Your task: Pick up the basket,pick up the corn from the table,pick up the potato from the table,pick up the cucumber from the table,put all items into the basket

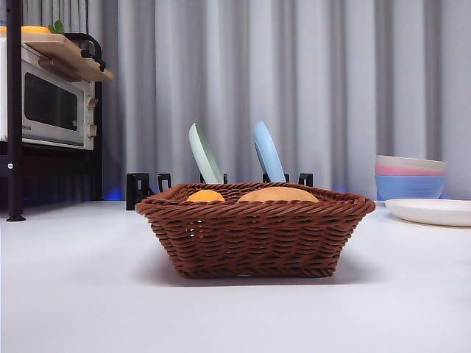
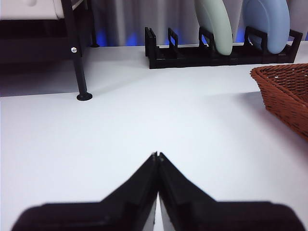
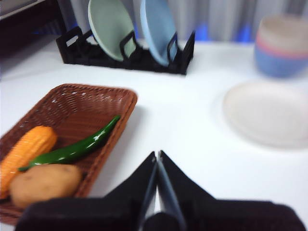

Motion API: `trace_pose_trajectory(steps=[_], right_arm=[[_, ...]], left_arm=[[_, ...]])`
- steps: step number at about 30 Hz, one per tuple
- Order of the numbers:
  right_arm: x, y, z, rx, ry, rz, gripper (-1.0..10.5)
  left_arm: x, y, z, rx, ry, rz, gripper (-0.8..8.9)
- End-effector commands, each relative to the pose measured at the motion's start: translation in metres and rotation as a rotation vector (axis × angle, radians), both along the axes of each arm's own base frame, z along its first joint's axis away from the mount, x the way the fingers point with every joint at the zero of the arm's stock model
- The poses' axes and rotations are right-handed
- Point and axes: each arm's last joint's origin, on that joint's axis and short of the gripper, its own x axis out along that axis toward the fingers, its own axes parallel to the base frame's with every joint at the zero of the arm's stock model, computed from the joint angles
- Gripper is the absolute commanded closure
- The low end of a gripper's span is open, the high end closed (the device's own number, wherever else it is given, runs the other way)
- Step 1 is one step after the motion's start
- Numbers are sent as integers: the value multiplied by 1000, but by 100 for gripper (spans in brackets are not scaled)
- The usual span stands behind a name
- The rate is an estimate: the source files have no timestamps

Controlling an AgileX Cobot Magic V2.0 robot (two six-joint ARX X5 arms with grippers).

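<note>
The brown wicker basket (image 1: 254,232) stands on the white table (image 1: 73,294) in the middle of the front view. It also shows in the right wrist view (image 3: 72,103) and at the edge of the left wrist view (image 2: 286,91). Inside it lie the orange corn (image 3: 26,151), the tan potato (image 3: 43,183) and the long glossy green cucumber (image 3: 72,149). In the front view only the tops of the corn (image 1: 205,196) and the potato (image 1: 278,194) show above the rim. My left gripper (image 2: 157,155) is shut and empty over bare table. My right gripper (image 3: 157,155) is shut and empty beside the basket.
A black dish rack (image 1: 147,187) with a green plate (image 1: 204,153) and a blue plate (image 1: 268,151) stands behind the basket. Stacked bowls (image 1: 410,176) and a white plate (image 1: 430,211) sit at the right. A microwave (image 1: 48,107) on a black stand is at the left.
</note>
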Motion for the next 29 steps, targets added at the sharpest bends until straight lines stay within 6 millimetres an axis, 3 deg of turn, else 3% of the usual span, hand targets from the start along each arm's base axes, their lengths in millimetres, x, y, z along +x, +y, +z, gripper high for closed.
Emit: trace_pose_trajectory(steps=[1,7,12,17,21,29], right_arm=[[-5,-6,-4,-96,-130,75,945],[-1,-17,-37,-79,-325,-33,945],[8,-19,-83,-10,-244,-78,945],[12,-20,-116,61,-157,-113,945],[10,-20,-131,98,-91,-142,945],[10,-20,-131,97,-80,-144,945]], left_arm=[[1,0,-5,-7,10,0,817],[1,0,-5,-7,10,0,817],[1,0,-5,-7,10,0,817],[1,0,-5,-7,10,-1,817],[1,0,-5,-7,10,0,817],[1,0,-5,-7,10,-1,817]])
